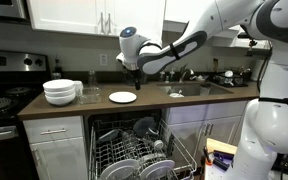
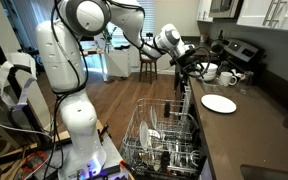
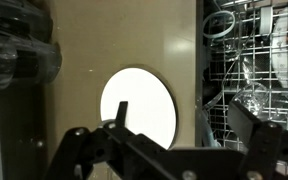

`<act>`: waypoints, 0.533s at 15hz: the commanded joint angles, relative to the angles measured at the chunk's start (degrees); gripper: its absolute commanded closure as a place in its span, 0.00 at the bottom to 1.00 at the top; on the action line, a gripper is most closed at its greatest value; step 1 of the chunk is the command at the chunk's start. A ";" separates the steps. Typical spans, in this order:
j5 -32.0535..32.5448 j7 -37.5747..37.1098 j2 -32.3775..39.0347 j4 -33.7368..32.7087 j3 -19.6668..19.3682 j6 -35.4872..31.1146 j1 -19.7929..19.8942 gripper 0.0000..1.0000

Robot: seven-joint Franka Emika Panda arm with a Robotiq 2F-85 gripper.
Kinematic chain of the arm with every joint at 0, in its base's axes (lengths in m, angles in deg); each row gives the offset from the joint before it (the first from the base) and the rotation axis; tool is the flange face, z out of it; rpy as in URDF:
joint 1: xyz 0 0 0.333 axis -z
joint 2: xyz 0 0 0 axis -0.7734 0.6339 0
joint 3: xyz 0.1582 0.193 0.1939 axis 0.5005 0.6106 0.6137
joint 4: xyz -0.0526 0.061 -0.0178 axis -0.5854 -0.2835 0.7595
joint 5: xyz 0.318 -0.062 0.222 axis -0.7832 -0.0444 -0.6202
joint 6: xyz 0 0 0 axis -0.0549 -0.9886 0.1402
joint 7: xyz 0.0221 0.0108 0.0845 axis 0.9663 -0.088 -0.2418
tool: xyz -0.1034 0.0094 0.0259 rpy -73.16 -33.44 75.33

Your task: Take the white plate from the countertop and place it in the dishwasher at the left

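one plate, one step in hand: the reach. the white plate [image 1: 123,97] is lying flat on the countertop [image 1: 184,101], a little left of centre in an exterior view, and it is filling the middle of the wrist view [image 3: 137,105]. the gripper [image 1: 134,73] is hovering well above it, not touching, with jaws spread wide and nothing between them.

judgement: a flat plate is offering no face to pinch, so the descent should be aiming at the rim, with one finger outside the edge and one over the inner surface. tilting the wrist may be helping a finger slip under. closing slowly is mattering, since the smooth plate is likely to be sliding on the counter.

the dishwasher [image 1: 134,150] is standing open at lower centre, its rack [image 2: 164,135] pulled out and partly loaded. the stack of bowls [image 1: 61,92] is sitting further left, well apart.
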 commanded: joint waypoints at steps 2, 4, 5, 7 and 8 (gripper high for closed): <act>-0.44 1.01 6.79 -4.71 0.04 -4.97 -0.14 0.00; -0.11 0.09 5.27 -3.08 -0.06 -3.84 -0.27 0.00; -0.12 0.02 6.01 -3.29 0.00 -3.84 -0.34 0.00; -0.12 0.00 6.16 -3.29 -0.02 -3.84 -0.33 0.00; -0.11 0.00 6.04 -3.30 -0.06 -3.84 -0.31 0.00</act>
